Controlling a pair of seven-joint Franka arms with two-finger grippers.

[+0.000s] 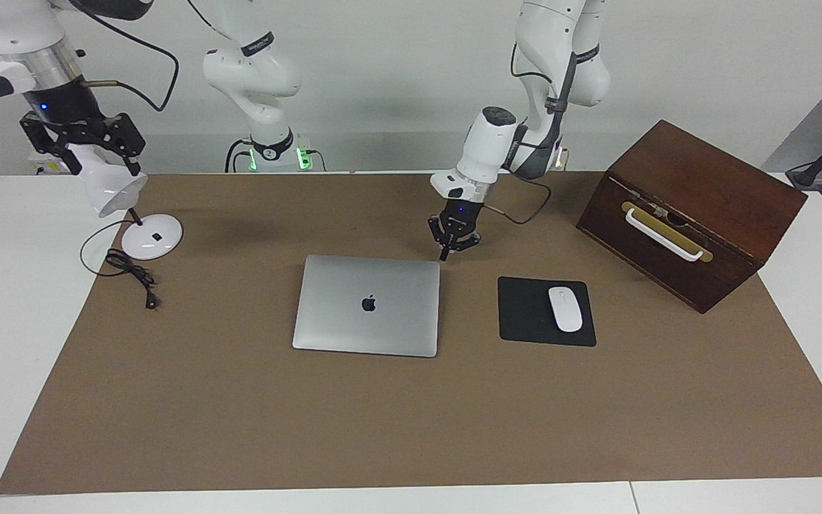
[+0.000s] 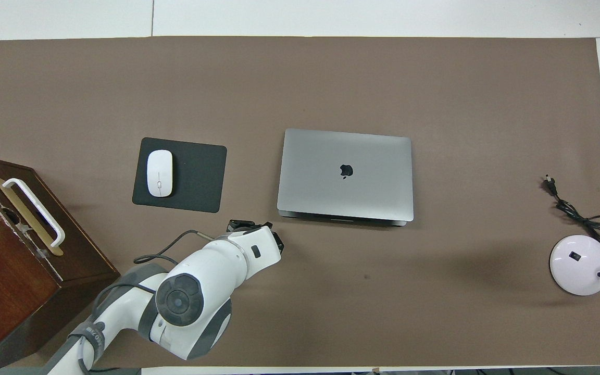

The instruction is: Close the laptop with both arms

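Laptop lay shut, flat mid-mat, lid logo up. Left gripper hung w/ fingertips pinched together, just off laptop's corner nearest the robots on the left arm's side, not touching. Right gripper was raised at the right arm's end of the table, spread wide over the lamp shade.

Facing view: high camera across counter, looks toward robots, slanted down, whole mat plus arm bases visible. Overhead view: camera above robots' end, looks forward, steeply down, closer framing. Half turn apart. Both share laptop, mouse pad, wooden box, lamp base.
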